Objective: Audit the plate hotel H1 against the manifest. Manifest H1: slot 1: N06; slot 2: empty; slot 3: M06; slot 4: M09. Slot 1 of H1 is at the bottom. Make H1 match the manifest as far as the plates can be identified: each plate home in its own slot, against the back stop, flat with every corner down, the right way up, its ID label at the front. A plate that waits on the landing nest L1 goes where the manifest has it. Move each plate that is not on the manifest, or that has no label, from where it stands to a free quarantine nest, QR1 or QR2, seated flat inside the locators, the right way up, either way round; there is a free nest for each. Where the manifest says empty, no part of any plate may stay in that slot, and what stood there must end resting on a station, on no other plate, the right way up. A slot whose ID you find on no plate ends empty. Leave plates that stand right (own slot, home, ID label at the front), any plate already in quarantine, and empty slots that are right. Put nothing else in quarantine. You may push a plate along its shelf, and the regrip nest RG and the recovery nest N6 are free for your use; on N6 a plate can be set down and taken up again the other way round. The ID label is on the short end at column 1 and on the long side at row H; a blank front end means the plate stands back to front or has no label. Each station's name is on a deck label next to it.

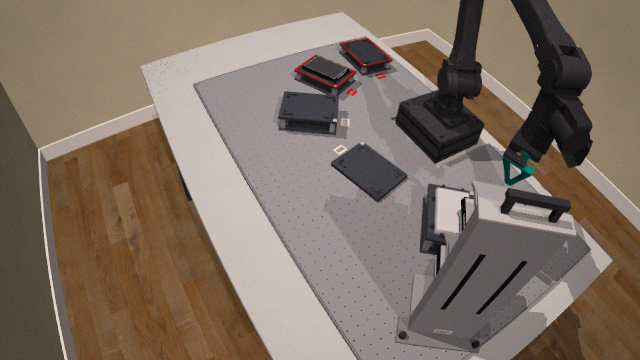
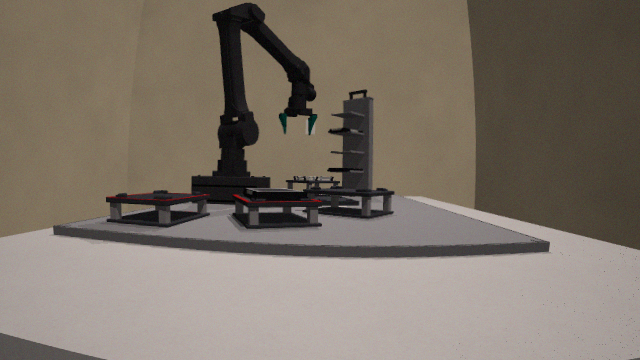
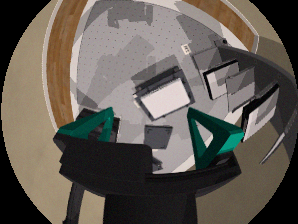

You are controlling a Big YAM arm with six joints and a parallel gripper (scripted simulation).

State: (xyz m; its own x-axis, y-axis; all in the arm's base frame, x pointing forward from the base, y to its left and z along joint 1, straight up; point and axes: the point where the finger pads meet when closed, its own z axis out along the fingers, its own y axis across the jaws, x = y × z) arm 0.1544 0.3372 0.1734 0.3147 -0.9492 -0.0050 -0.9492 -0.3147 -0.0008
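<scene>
Black arm [image 2: 235,75] arched high, fingers [image 2: 283,122] spread wide — empty

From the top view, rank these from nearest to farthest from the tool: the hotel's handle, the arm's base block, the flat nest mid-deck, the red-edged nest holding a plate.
1. Hotel handle, just below the open tool.
2. Arm base block, to its left.
3. Flat nest, mid-deck, further left.
4. Red-edged nest with the plate, far upper left.
</scene>
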